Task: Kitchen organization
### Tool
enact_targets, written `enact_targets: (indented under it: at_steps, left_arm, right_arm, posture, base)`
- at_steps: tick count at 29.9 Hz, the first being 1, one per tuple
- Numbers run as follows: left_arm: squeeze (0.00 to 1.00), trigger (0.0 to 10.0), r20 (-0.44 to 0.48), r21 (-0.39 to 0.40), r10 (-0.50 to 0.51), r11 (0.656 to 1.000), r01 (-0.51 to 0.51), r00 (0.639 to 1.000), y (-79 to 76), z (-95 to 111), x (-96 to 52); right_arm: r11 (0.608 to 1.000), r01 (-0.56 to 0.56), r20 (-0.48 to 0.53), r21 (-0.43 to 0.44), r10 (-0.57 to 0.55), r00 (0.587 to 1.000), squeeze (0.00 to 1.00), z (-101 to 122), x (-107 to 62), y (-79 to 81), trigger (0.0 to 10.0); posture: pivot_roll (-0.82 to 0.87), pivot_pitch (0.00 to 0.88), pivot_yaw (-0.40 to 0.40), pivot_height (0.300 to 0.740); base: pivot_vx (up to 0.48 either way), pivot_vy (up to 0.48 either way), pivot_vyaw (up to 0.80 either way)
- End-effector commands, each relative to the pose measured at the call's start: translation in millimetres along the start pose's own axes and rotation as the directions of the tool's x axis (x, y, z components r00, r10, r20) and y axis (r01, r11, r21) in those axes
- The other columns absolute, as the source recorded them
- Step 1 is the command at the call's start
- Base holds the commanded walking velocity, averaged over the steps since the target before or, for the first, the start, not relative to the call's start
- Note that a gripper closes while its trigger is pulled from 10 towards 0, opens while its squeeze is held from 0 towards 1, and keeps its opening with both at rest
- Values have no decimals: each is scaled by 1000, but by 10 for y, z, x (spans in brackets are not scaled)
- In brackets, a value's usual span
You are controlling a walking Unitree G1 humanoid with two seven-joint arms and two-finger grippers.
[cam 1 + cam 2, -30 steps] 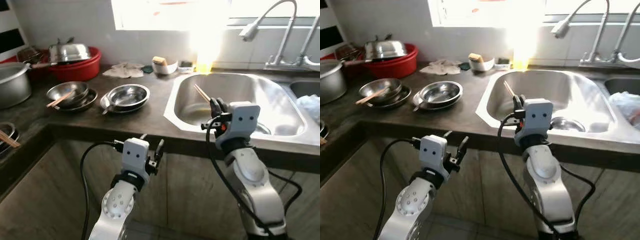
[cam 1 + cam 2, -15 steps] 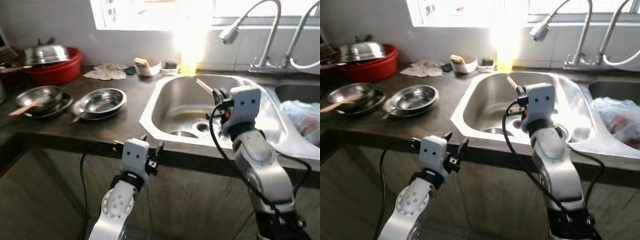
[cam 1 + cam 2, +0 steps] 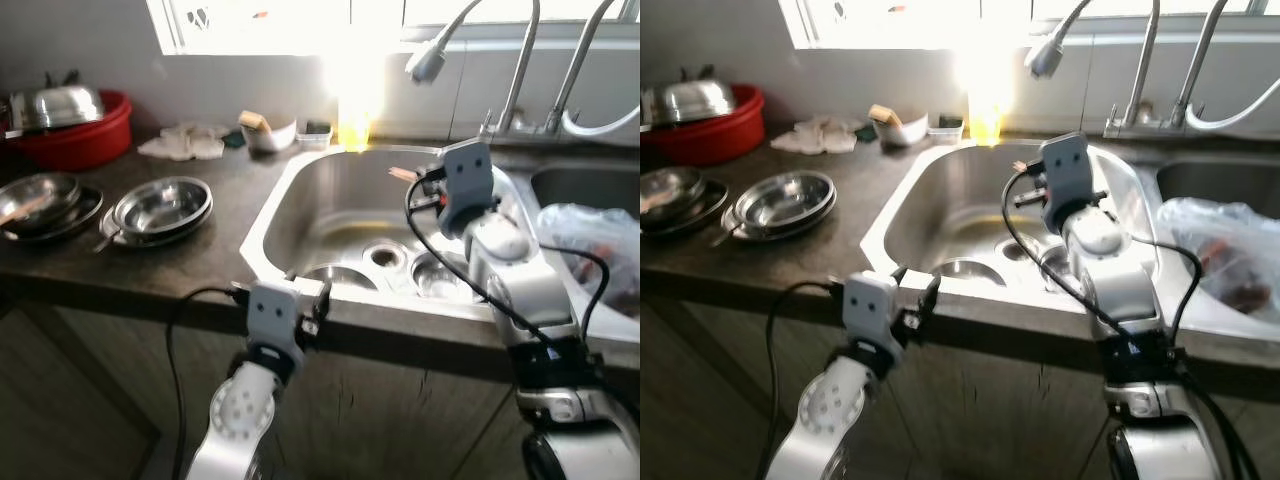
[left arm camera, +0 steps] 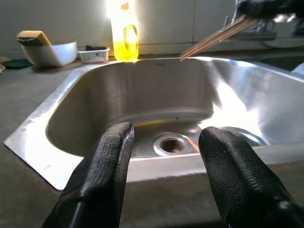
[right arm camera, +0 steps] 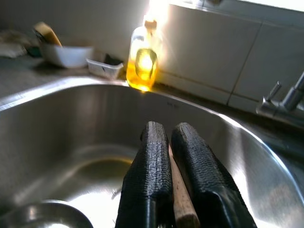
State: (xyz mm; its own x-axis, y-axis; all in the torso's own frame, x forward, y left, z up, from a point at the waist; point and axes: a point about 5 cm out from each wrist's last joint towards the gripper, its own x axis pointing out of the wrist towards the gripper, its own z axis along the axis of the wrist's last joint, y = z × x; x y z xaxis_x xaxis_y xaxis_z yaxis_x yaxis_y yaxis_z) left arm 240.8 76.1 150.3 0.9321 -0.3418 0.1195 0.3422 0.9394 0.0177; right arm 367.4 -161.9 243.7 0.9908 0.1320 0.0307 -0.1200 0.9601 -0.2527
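Head views, right gripper [image 3: 425, 181]: was raised over the steel sink [image 3: 300, 190], its fingers clenched on wooden chopsticks [image 3: 403, 174], which pointed toward the robot's left above the basin.
Head views, left gripper [image 3: 318, 300]: was held low at the counter's [image 3: 120, 265] front edge, fingers parted, nothing grasped.
Head views, counter: stacked steel bowls [image 3: 160, 207] were set left of the sink; a red basin [image 3: 72, 142] stood at the far left.
Left wrist view: the spread fingers [image 4: 102, 185] framed the sink drain [image 4: 170, 144]; a yellow bottle [image 4: 124, 42] stood behind the basin, and the chopsticks [image 4: 216, 38] were seen above it.
Right wrist view: the fingers [image 5: 149, 180] were pressed together on the chopsticks [image 5: 180, 202], over the basin.
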Motion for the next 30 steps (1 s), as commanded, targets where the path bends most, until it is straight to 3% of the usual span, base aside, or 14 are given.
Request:
enact_targets:
  at_steps: [1, 8, 16, 17, 18, 26, 30]
  left_arm:
    - [0, 10000, -3, 2, 14, 1000, -14, 1000, 28, 30, -33]
    - [0, 10000, -25, -19, 19, 1000, -20, 999, -12, 14, -141]
    - [0, 10000, -47, -22, 32, 999, -33, 998, -15, 32, -234]
    - [0, 10000, -53, -21, 34, 999, -35, 998, -9, 29, -250]
    - [0, 10000, -55, -19, 34, 999, -36, 998, -7, 27, -256]
    - [0, 10000, -62, -19, 33, 999, -35, 997, -7, 30, -259]
    - [0, 10000, -63, -14, 35, 999, -36, 997, 9, 22, -245]
  right_arm:
    - [999, -21, -6, -32, 21, 1000, 0, 27, 93, 35, 10000]
    - [993, -1, -107, -118, -12, 994, 0, -129, 278, -22, 10000]
    - [983, 12, -205, -181, -50, 977, 0, -406, 324, -12, 10000]
    - [982, 8, -218, -190, -50, 975, 380, -457, 322, -1, 10000]
    - [983, 5, -223, -184, -47, 974, 1000, -476, 318, 7, 10000]
    - [985, -4, -213, -173, -34, 977, 1000, -513, 317, 47, 10000]
    - [992, 14, -155, -126, -34, 987, 1000, -443, 302, 70, 10000]
  posture:
    - [88, 102, 7, 740]
    - [104, 147, 4, 740]
    - [132, 184, -10, 740]
    - [133, 186, -11, 740]
    - [132, 186, -11, 740]
    - [132, 179, -10, 740]
    - [136, 159, -11, 740]
  base:
    - [0, 0, 0]
    - [0, 0, 0]
    - [0, 0, 0]
    - [0, 0, 0]
    - [0, 0, 0]
    - [0, 0, 0]
    - [0, 0, 0]
